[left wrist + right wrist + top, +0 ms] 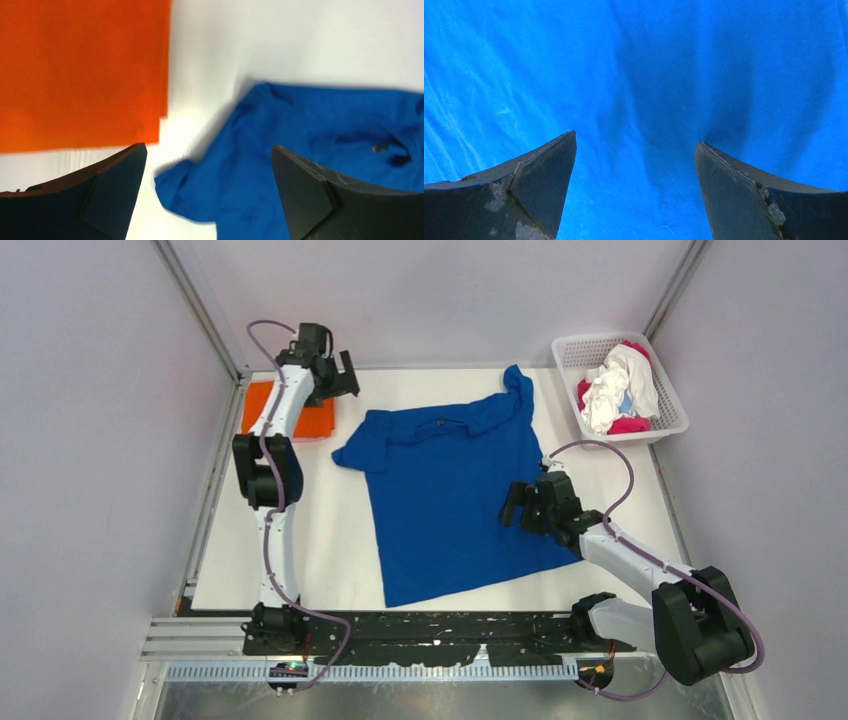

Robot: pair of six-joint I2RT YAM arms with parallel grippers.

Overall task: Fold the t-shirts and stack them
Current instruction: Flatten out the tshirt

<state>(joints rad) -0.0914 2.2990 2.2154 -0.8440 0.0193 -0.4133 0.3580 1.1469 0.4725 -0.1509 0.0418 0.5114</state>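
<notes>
A royal blue t-shirt (450, 490) lies spread on the white table, collar toward the far side, its print hidden. A folded orange t-shirt (290, 410) lies at the far left. My left gripper (345, 375) is open and empty, raised between the orange shirt (80, 70) and the blue shirt's left sleeve (200, 190). My right gripper (518, 505) is open and empty over the blue shirt's right side (634, 100). Magenta and white t-shirts (620, 390) lie crumpled in the basket.
A white lattice basket (668, 415) stands at the far right corner. Metal frame posts (200, 310) rise at the back corners. Grey walls close in both sides. Bare white table (320, 540) shows left of the blue shirt.
</notes>
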